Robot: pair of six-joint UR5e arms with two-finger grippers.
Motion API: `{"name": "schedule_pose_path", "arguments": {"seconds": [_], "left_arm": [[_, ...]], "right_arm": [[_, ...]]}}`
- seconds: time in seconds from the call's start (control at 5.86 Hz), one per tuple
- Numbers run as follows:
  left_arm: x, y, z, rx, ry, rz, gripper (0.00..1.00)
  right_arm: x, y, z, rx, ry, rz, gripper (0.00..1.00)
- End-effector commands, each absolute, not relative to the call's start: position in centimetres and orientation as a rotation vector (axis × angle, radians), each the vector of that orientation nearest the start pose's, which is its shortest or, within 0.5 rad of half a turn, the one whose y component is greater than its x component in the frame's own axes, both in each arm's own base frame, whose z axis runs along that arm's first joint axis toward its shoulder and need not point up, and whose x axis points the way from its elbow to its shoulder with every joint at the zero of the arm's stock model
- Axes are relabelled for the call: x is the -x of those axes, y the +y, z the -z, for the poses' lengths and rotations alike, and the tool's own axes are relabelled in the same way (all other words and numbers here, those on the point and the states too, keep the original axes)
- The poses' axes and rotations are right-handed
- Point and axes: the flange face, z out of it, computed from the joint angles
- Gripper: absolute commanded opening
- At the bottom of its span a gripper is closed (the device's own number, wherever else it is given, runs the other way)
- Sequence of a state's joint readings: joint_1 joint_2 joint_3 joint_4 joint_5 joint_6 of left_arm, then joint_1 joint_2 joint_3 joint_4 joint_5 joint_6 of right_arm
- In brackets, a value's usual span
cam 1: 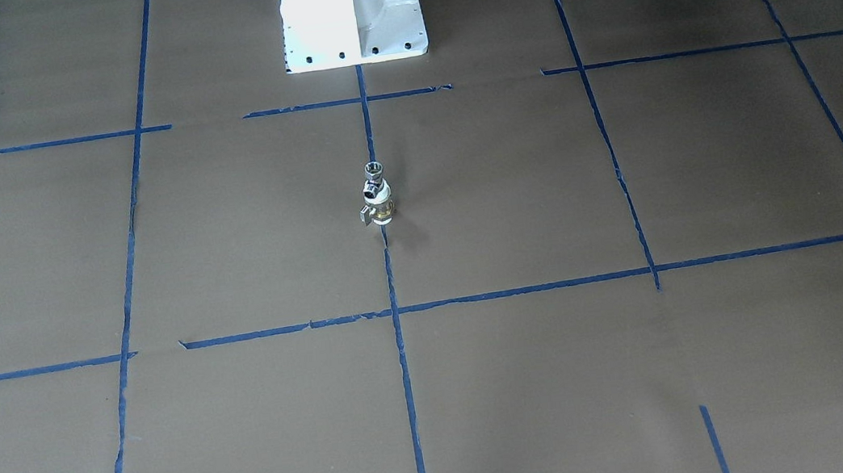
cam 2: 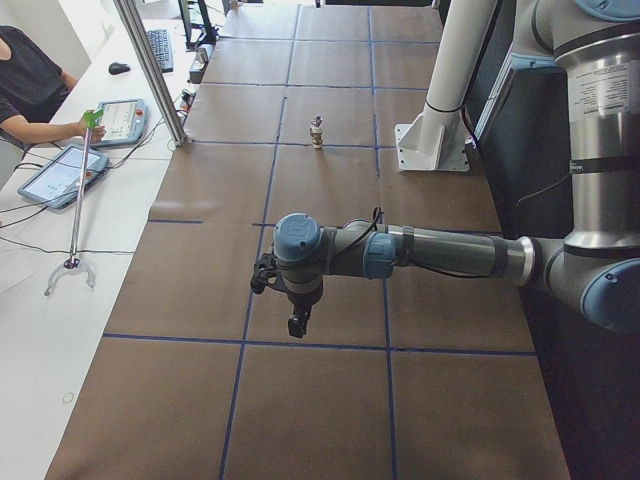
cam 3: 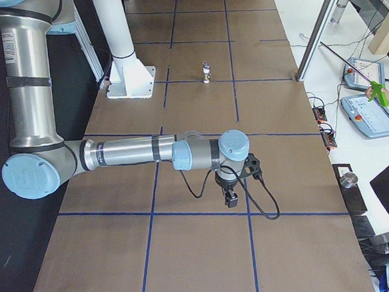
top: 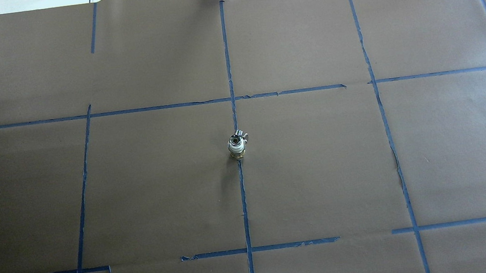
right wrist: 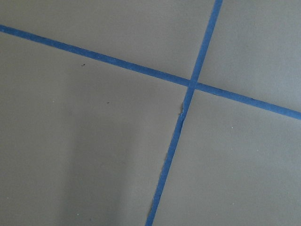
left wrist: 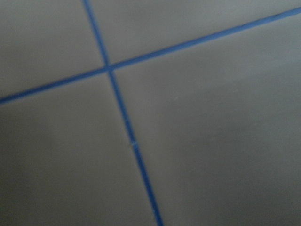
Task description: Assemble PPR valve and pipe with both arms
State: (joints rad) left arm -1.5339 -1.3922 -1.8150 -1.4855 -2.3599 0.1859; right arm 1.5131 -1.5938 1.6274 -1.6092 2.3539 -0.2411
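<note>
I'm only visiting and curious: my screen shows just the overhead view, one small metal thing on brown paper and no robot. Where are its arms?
Observer: Off your screen. The left side view shows the left arm stretched level above the table, left gripper pointing down.
Operator: And the other?
Observer: The right side view shows the right arm likewise, right gripper pointing down.
Operator: Is that thing one piece?
Observer: Front view: the pipe sits atop the PPR valve, upright.

Glossy chrome pipe; PPR valve brass, white plastic collar; table matt brown paper.
</note>
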Motion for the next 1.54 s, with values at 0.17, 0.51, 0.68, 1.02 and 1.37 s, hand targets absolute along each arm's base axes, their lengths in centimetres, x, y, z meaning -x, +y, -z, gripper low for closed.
{"name": "schedule_pose_path", "arguments": {"seconds": [0.17, 0.51, 0.68, 1.02, 1.37], "left_arm": [[7.0, -39.9, -63.7, 0.018, 0.794, -0.12, 1.0], [6.9, -40.2, -66.4, 0.067, 0.826, -0.073, 1.0], [6.9, -40.7, -65.7, 0.055, 0.824, -0.073, 1.0], [7.1, -41.0, -64.7, 0.047, 0.806, -0.072, 1.0], [7.8, -41.4, -64.3, 0.026, 0.705, -0.04, 1.0]], "right_arm": [[-3.5, -48.7, -65.7, -0.047, -0.781, 0.275, 1.0], [-3.6, -49.4, -63.1, -0.071, -0.757, 0.23, 1.0], [-3.6, -49.3, -63.2, -0.066, -0.762, 0.224, 1.0], [-3.5, -49.4, -63.1, -0.062, -0.776, 0.211, 1.0], [-3.5, -49.5, -62.2, -0.079, -0.775, 0.216, 1.0]]}}
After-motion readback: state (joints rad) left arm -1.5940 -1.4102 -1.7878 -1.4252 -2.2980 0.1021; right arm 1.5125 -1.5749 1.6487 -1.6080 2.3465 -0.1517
